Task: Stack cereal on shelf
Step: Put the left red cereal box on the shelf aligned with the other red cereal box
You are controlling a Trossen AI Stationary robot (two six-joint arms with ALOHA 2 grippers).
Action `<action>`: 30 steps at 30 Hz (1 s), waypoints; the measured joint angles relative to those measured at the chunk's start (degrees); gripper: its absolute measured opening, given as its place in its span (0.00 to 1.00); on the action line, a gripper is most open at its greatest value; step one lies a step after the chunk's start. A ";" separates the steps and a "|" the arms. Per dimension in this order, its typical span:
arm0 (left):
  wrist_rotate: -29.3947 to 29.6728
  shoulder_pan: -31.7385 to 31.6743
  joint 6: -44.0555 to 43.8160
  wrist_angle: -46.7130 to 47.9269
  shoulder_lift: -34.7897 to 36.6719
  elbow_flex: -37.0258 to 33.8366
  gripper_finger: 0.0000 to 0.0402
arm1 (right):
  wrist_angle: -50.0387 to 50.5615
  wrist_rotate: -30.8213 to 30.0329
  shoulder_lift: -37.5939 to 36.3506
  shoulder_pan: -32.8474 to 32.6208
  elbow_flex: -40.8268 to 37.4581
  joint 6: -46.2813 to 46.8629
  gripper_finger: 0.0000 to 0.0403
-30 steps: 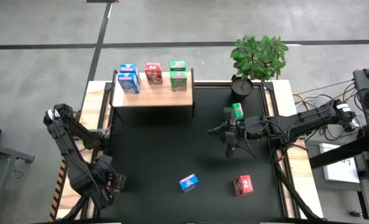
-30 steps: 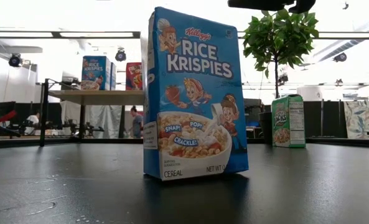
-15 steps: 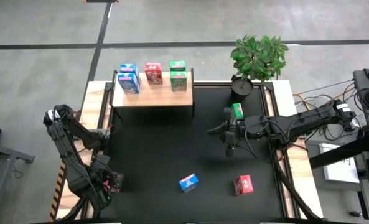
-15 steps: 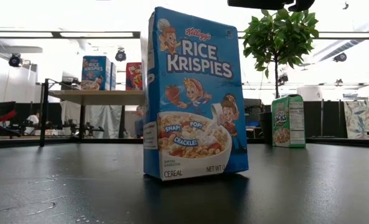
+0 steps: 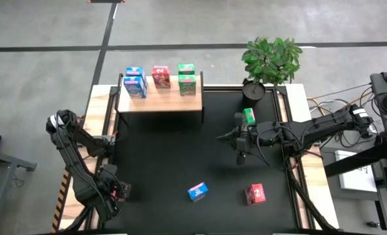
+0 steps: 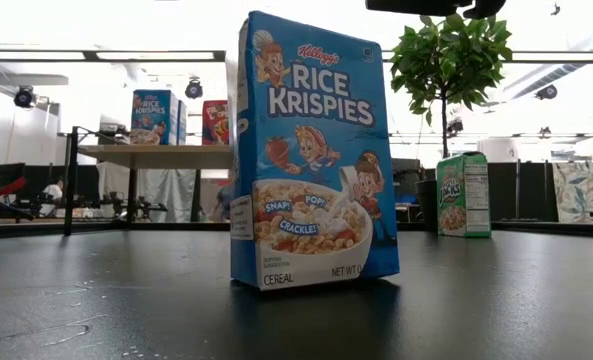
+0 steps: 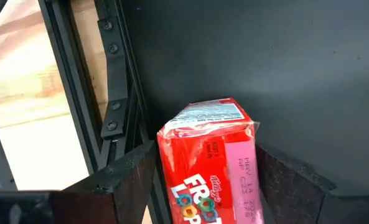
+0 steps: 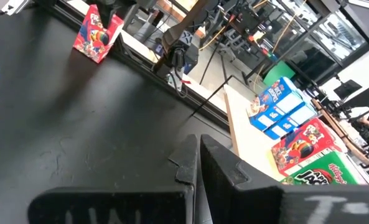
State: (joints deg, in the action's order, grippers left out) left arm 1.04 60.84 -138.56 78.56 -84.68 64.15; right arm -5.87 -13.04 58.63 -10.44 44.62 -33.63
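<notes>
My left gripper (image 5: 117, 190) is at the mat's near left edge, shut on a red cereal box (image 7: 212, 162), which also shows in the right wrist view (image 8: 97, 31). My right gripper (image 5: 222, 137) is shut and empty, above the mat's right half, pointing toward the table's left. A green box (image 5: 248, 116) stands on its base beside the right arm. A blue box (image 5: 198, 190) and another red box (image 5: 256, 193) stand on the near mat. The pale wooden shelf (image 5: 160, 103) at the far side carries blue (image 5: 134, 81), red (image 5: 160, 76) and green (image 5: 187, 78) boxes. My left gripper pinches the red box between its two fingers (image 7: 131, 180), on its two broad faces (image 7: 172, 155). The fingers come from above, slanting down. The box's far end (image 7: 209, 115) points toward the mat. Whether that end rests on the mat, I cannot tell.
A potted plant (image 5: 270, 62) stands at the mat's far right corner. Black frame rails (image 7: 119, 93) run along the mat's left edge next to my left gripper. The middle of the black mat (image 5: 180, 150) is bare.
</notes>
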 joint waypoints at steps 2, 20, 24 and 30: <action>0.00 0.00 0.00 0.00 0.00 -0.04 0.61 | 0.00 0.00 0.00 -0.01 0.00 -0.16 0.02; 0.09 0.00 0.02 -0.20 0.00 -0.04 0.46 | 0.00 0.00 0.00 0.00 0.00 -0.87 0.02; 0.16 -0.20 0.32 -0.20 0.04 0.13 0.46 | 0.00 0.00 0.00 0.00 0.00 -0.59 0.02; 7.12 -2.79 5.92 2.66 0.14 3.79 0.46 | -0.02 -0.02 0.00 -0.02 0.00 -0.76 0.02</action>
State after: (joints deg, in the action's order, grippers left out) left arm 8.16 58.05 -132.64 81.23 -84.55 67.95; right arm -5.89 -13.06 58.63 -10.46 44.62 -34.39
